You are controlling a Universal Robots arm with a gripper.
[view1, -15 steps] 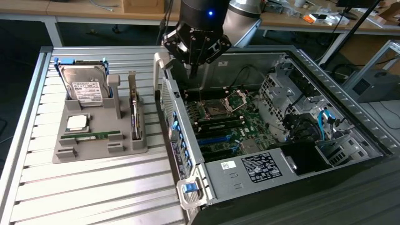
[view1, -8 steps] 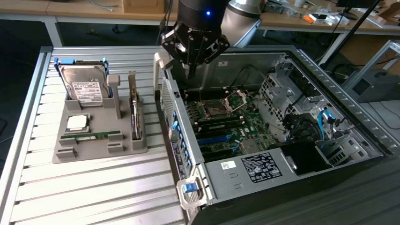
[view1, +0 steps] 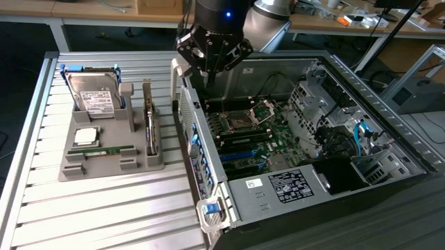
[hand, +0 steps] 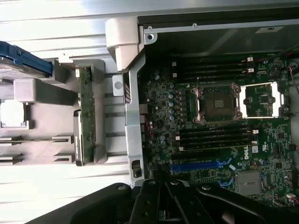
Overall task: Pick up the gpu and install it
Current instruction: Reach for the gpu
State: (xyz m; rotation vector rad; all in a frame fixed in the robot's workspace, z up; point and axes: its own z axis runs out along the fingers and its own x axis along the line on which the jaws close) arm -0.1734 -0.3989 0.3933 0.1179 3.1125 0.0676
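We judge our clenched, empty tool (view1: 208, 82), above the case wall (view1: 187, 112), could knock the computer if lowered unopened.

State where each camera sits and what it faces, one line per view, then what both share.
Exterior view: off the arm, raised, looking down across the table at the open computer case; the arm and gripper show above the case.
Wrist view: on the wrist, looking down onto the motherboard; the gripper's dark body shows.
Shared: motherboard, grey tray and the gpu standing on edge in it.
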